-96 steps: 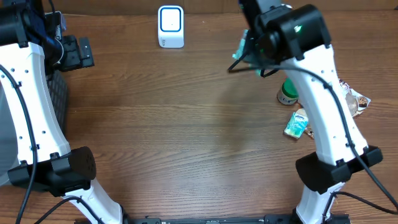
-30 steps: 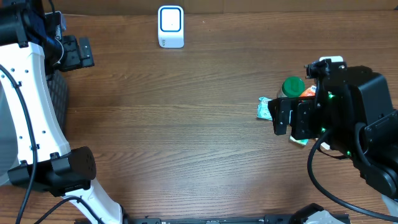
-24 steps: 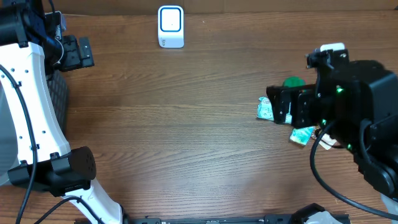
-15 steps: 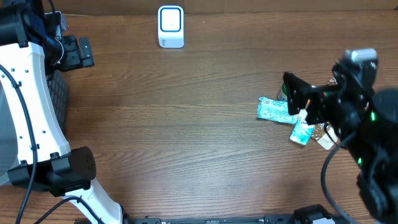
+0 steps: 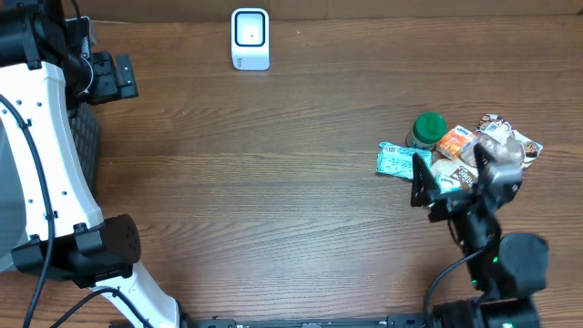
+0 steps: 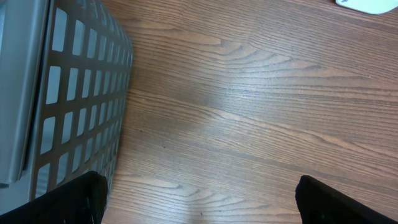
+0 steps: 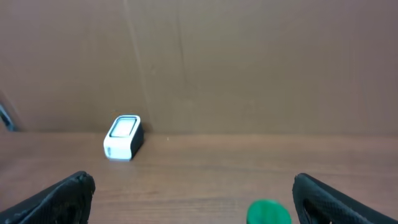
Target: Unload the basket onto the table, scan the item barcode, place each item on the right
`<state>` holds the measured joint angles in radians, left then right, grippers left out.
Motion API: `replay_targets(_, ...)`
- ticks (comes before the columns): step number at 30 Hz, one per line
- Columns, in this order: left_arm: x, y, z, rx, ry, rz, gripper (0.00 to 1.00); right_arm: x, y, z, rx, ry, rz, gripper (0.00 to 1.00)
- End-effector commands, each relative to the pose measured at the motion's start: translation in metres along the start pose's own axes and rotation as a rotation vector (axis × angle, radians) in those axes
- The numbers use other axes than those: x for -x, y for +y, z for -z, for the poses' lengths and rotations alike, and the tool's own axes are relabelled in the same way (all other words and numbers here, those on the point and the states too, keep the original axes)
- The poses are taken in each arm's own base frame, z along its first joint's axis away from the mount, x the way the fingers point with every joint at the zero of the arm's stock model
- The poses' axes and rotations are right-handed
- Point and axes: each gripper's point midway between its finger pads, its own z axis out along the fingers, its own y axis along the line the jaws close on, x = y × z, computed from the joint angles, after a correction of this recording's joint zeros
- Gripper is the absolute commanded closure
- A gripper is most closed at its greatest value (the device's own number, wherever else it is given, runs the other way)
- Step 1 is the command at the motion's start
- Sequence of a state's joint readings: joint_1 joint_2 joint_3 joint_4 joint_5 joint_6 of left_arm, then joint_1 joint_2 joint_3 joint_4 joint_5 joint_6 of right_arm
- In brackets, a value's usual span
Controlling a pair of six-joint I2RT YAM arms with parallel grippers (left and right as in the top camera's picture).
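Right gripper (image 7: 193,198) is wide open and empty, teal packet (image 5: 397,161) lying just ahead-left of it; it's pulled back off the snack pile (image 5: 478,148) since.

Overhead top-down — right wrist level, shares scanner (image 5: 250,38) (image 7: 122,137).

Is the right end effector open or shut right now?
Open: the right end effector shows its fingers far apart at the wrist view's lower corners, with nothing held between them.
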<state>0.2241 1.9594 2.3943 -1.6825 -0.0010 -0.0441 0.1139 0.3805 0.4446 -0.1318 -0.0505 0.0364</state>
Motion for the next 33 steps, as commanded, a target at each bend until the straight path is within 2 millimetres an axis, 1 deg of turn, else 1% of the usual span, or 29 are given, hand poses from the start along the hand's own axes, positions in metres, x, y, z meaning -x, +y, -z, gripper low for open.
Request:
replay_targets(1,0.0,-0.001,0.002,-0.001,-0.006,-0.02,0.01,-0.028,0.002,0.004,0.033,-0.035,0.014,0.0)
replay_targets(4,0.0,-0.001,0.002,-0.001,-0.006,-0.02,0.0,-0.052,0.001,0.005,0.041,-0.052,0.017,0.0)
replay_targets(7,0.0,-0.001,0.002,-0.001,-0.006,-0.021,0.0,-0.069,-0.001,0.008,0.042,-0.058,0.017,0.0)
replay_targets(14,0.0,-0.001,0.002,-0.002,-0.006,-0.02,0.0,-0.091,-0.004,0.013,0.039,-0.084,0.02,0.0)
replay_targets(19,0.0,-0.001,0.002,-0.002,-0.006,-0.02,0.0,-0.112,-0.007,0.014,0.026,0.004,0.012,0.0)
replay_targets(33,0.0,-0.001,0.002,-0.002,-0.006,-0.021,0.01,-0.113,-0.006,0.014,0.03,0.007,0.007,0.0)
